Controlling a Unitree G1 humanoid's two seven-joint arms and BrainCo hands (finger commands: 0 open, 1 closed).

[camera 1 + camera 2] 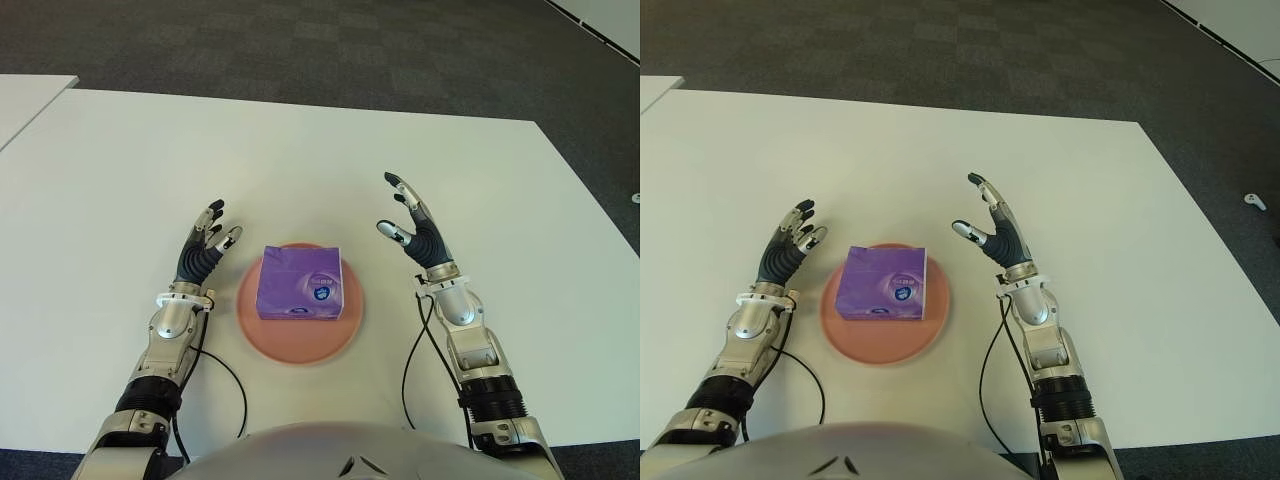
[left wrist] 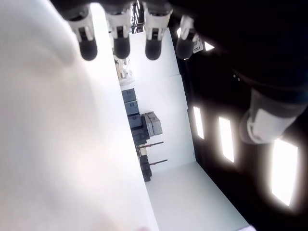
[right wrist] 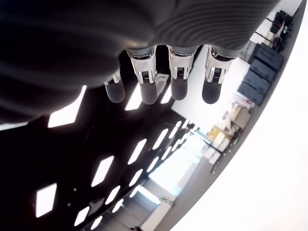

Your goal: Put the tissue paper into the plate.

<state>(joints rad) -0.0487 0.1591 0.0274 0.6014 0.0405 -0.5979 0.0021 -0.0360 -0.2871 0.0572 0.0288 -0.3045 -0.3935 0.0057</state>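
One purple tissue pack [image 1: 300,283] is seen lying on one pink plate [image 1: 254,318].
The plate is flanked by two empty hands, left hand [image 1: 204,245] and right hand [image 1: 414,227], fingers spread.

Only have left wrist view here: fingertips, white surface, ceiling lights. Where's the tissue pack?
Observer: The tissue pack lies on the plate, flat, between the two hands.
Operator: Left hand holding anything?
Observer: No. The left hand is open, beside the plate on its left, clear of the pack.
Operator: And the right?
Observer: The right hand is open too, fingers spread, to the right of the plate, holding nothing.
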